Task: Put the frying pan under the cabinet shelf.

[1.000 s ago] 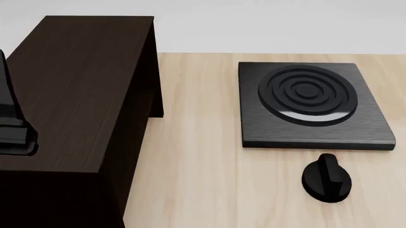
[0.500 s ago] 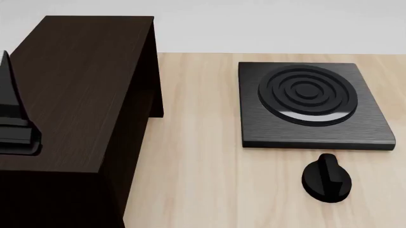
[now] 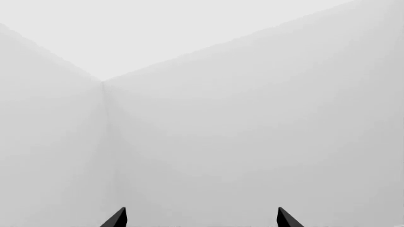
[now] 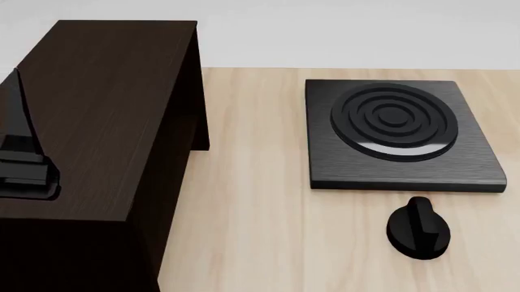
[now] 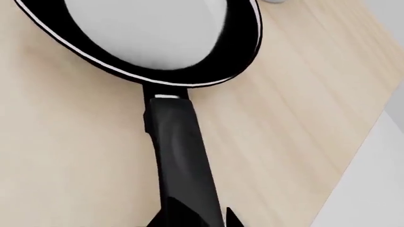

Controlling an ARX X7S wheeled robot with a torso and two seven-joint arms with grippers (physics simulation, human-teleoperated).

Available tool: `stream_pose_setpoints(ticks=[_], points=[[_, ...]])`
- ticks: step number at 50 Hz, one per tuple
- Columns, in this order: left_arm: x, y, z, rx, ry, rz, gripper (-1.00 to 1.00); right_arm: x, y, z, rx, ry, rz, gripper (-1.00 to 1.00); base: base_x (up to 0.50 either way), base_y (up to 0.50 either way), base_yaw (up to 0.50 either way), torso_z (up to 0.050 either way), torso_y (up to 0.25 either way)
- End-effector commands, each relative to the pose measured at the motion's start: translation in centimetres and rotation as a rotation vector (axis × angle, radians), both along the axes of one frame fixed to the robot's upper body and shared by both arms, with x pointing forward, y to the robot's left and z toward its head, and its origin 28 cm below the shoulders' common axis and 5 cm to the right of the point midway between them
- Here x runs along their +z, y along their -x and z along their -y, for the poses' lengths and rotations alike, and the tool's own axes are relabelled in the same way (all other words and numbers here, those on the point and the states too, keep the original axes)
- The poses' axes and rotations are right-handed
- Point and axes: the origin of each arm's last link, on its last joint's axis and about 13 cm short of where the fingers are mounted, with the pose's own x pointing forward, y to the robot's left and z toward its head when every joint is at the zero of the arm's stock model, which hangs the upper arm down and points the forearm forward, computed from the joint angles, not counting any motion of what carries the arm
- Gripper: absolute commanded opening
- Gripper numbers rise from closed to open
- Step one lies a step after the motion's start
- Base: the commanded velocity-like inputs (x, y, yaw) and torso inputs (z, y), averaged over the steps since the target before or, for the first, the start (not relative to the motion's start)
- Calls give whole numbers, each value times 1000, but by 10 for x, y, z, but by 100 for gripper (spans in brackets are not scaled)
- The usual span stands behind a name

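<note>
The left gripper (image 4: 16, 131), fingers spread and empty, has shifted rightward at the head view's left edge, over the cabinet (image 4: 106, 115); the pan (image 5: 151, 42), on the table (image 5: 50, 156), is grasped by its handle (image 5: 180, 161), ready for carrying
</note>
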Motion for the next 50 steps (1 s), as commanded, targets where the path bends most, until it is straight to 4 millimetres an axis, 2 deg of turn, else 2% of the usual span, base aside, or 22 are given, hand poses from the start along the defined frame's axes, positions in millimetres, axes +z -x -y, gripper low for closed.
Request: stream_pose_setpoints(ticks=[1,17,39,50], points=[[-3,0,0,-1,3,-6,100,1,-1,1,-7,42,6,-100,0,0,0,0,0],[-4,2,-1,-1,7,-8,100,3,6,1,-15,52,40,-100,0,0,0,0,0],[-2,5,1,-11,6,-2,100,47,24,-11,27,130,254,-100,0,0,-1,0,1],[-2,6,0,-8,12,-1,100,63,22,-17,82,186,292,-100,0,0,0,0,2]])
